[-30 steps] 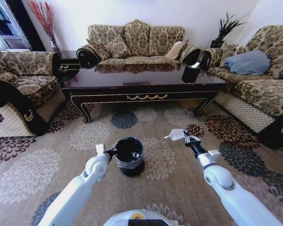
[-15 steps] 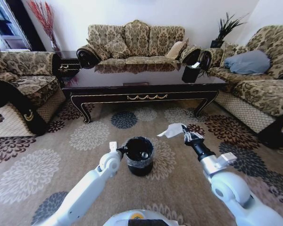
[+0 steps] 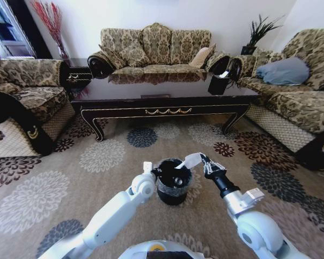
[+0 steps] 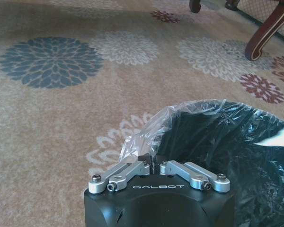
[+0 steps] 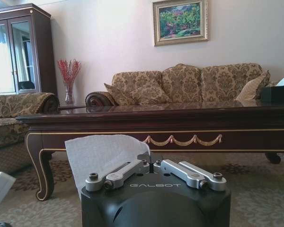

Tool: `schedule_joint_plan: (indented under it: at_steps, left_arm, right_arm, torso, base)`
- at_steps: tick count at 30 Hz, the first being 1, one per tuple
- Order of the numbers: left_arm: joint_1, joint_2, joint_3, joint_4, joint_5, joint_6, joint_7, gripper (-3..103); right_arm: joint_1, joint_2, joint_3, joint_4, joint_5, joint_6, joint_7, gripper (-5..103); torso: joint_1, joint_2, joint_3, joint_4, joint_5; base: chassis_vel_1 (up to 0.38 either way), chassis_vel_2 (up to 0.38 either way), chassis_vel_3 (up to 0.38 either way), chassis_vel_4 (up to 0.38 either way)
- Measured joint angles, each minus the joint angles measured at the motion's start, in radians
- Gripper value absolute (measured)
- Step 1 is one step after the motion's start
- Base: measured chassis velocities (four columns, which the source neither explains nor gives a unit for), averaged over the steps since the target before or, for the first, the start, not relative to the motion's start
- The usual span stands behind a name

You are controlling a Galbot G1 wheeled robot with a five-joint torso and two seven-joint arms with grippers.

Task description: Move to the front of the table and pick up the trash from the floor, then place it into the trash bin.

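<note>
The trash bin (image 3: 173, 190), small, round and black with a shiny liner, stands on the carpet in front of the long dark table (image 3: 167, 111). My left gripper (image 3: 160, 172) is shut on the bin's left rim, pinching the liner bag (image 4: 146, 137). My right gripper (image 3: 207, 166) is shut on the trash, a white tissue (image 3: 191, 159) that hangs over the bin's right rim. In the right wrist view the tissue (image 5: 104, 153) sticks out of the shut jaws, with the table (image 5: 156, 120) behind it. The left wrist view catches the tissue's corner (image 4: 280, 137) above the bin's opening (image 4: 227, 156).
Patterned sofas ring the table: one at the back (image 3: 156, 48), one on the left (image 3: 21, 97), one on the right (image 3: 297, 91). A black tissue box (image 3: 218, 83) sits on the table's right end. Flowered carpet (image 3: 102, 156) lies open around the bin.
My left gripper has moved the bin to the right, toward the centre. The right gripper has brought the tissue left and up until it is over the bin's rim.
</note>
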Motion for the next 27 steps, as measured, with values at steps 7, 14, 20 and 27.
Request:
schedule_joint_plan:
  at_steps: [7,14,20,27]
  left_arm:
    - [-0.030,-0.029,0.026,0.017,-0.010,0.003,-0.009,4]
    - [-0.044,-0.026,0.042,0.014,-0.024,0.003,-0.016,4]
    - [-0.050,-0.012,0.067,-0.015,-0.043,0.008,-0.024,4]
    - [-0.048,0.005,0.064,-0.025,-0.047,0.008,-0.026,4]
  right_arm:
    - [-0.050,0.010,-0.078,-0.033,-0.097,0.026,-0.021,0]
    - [-0.050,0.012,-0.110,-0.057,-0.117,0.028,-0.024,0]
    - [-0.024,0.008,-0.126,-0.092,-0.117,0.027,-0.020,0]
    - [-0.014,0.004,-0.145,-0.110,-0.117,0.016,-0.024,12]
  torso:
    - [0.000,0.000,0.000,-0.0001,0.0000]
    - [0.000,0.000,0.000,0.0002,0.0000]
    - [0.000,0.000,0.000,0.0000,-0.0001]
    - [0.000,0.000,0.000,0.0001,0.0000]
  base:
    - [0.000,0.000,0.000,0.000]
    - [0.000,0.000,0.000,0.000]
    - [0.000,0.000,0.000,0.000]
    - [0.000,0.000,0.000,0.000]
